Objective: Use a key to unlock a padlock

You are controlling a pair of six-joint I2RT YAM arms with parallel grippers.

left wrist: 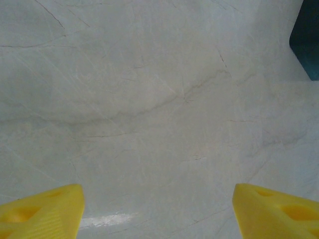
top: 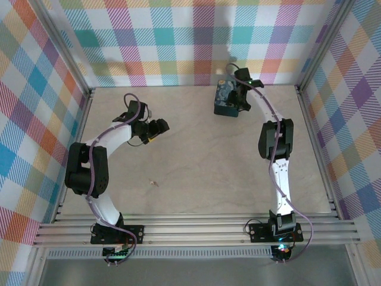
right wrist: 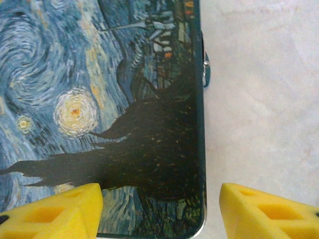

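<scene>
Right gripper first: its yellow fingers are spread wide with nothing pinched, hanging over the lower part of the painted tin. Further out, past the tin's right edge in the upper middle of that wrist frame, a tiny silvery loop with a bit of blue pokes out. That's the tin's own metal clasp, right up against its side. Can't tell if it's fastened.

Left gripper: fingers also wide apart and empty, over bare table. A dark corner, likely the tin, shows in the upper right of its frame.

In the top view there's a little speck on the table, lower left of centre. It's probably just a mark on the table, but it's too small to swear to, and it sits well apart from both grippers.

My read is that this is the opening step, since nothing is held and neither key nor padlock is in sight. Next, the left gripper wants to meet the tin in the middle of the table. The right gripper needs to grip the tin and bring it left.
</scene>
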